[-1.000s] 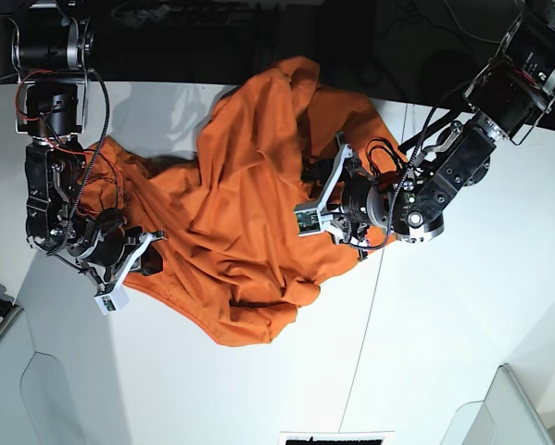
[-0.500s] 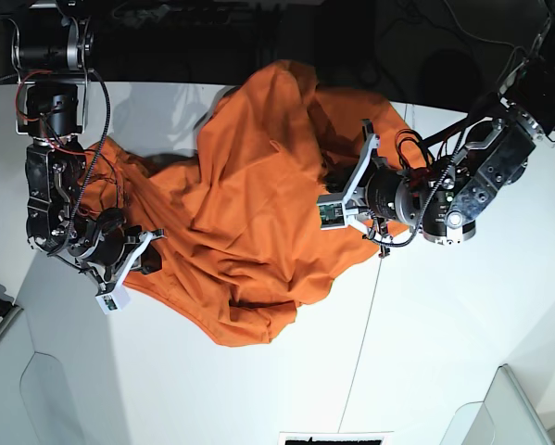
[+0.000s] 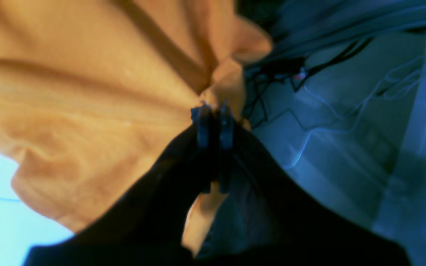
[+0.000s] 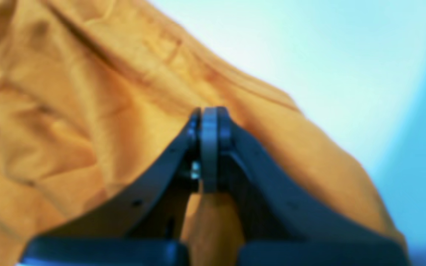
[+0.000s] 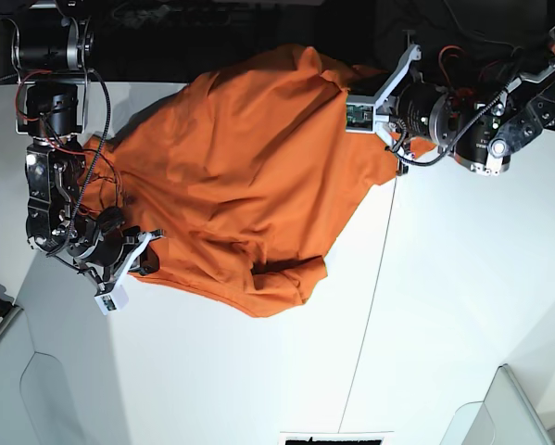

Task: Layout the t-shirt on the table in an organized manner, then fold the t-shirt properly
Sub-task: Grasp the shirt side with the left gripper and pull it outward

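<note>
White table (image 5: 444, 306) panels are half covered by the crumpled orange t-shirt (image 5: 249, 185), pinched at opposite edges by the left gripper (image 3: 215, 123) and right gripper (image 4: 209, 127), apparently for spreading flat.

It looked like a robotics lab: a bare white panelled table (image 5: 444, 306) carried two arms with exposed wiring, and loose cables (image 3: 331, 77) trailed over the floor beyond its far edge
</note>
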You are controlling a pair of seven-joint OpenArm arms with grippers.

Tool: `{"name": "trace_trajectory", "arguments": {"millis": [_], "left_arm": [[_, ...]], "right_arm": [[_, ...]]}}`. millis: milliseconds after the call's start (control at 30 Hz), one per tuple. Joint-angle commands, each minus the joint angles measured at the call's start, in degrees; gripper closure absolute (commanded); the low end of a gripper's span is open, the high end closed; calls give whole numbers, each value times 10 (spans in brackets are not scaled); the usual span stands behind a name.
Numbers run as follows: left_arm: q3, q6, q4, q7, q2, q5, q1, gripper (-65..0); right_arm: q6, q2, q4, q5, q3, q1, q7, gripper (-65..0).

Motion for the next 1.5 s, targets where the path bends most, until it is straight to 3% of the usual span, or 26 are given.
{"name": "trace_trajectory", "arguments": {"millis": [0,200,367,533,633,733,967,1233,1467], "left_arm": [[-4,-3,11,-5,-6,-7,1,0],[-5,-3,12,-23,-2,28,1,0],[-5,-3,12,-47,-2,54,1,0],[-5,-3,10,-46,-2,54,1,0],[-5,-3,7,-47,-2,53,1,0],[-5,-3,6,-47,-2,53,1,0],[-5,-3,6,-44,-2,53,1,0],[-5,-3,6,-44,-2,53,-22,0],[-5,-3,1,-67,12,65,-83,0]], "right_arm": [[-5,6,8,9,2,17,14,0],[-11,6,9,17,2,17,9,0],[-3,6,45,109,7,18,-12,0],[17,-12,89,154,5,22,-65,0],[18,-37,78,132,-14,17,-63,0],[17,-57,38,72,-54,17,-37,0],[-5,-57,-67,-83,-128,24,58,0],[-61,-8,-118,-89,-127,70,61,0],[-74,24,-119,-89,-123,79,55,0]]}}
